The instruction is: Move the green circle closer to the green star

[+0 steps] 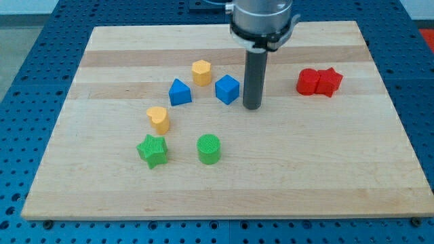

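Observation:
The green circle (209, 149) stands on the wooden board at lower middle. The green star (152, 150) lies to its left, with a gap of about one block width between them. My tip (252, 106) rests on the board above and to the right of the green circle, just right of the blue cube (228, 89). It touches no green block.
A blue triangle-like block (180, 92) and a yellow hexagon (201, 72) sit left of the blue cube. A yellow heart (159, 118) lies just above the green star. Two red blocks (319, 82) sit together at right. The board's edge (224, 215) runs along the bottom.

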Controlling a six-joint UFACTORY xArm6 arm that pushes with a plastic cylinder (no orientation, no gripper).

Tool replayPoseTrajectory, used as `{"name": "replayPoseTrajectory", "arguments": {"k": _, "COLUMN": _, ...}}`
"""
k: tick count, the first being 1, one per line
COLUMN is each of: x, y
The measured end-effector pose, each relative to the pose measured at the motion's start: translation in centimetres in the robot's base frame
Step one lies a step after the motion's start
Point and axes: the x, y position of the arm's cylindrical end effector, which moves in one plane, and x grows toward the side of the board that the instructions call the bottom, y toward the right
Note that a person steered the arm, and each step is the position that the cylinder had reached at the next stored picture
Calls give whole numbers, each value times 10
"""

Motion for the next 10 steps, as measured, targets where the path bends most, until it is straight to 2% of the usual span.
{"name": "replayPoseTrajectory", "arguments": {"k": 1, "x": 34, "y": 0}}
{"name": "replayPoseTrajectory", "arguments": {"k": 3, "x": 43, "y": 0}}
{"name": "replayPoseTrajectory", "arguments": {"k": 5, "x": 49, "y": -54}}
{"name": "replayPoseTrajectory", "arguments": {"k": 6, "x": 49, "y": -56}}
{"name": "replayPoseTrajectory", "arguments": {"k": 7, "x": 55, "y": -27}}
{"name": "replayPoseTrajectory", "arguments": {"k": 8, "x": 72, "y": -30}}
{"name": "replayPoseTrajectory", "arguments": {"k": 9, "x": 94, "y": -50}}
{"name": "replayPoseTrajectory", "arguments": {"k": 10, "x": 94, "y": -75}}
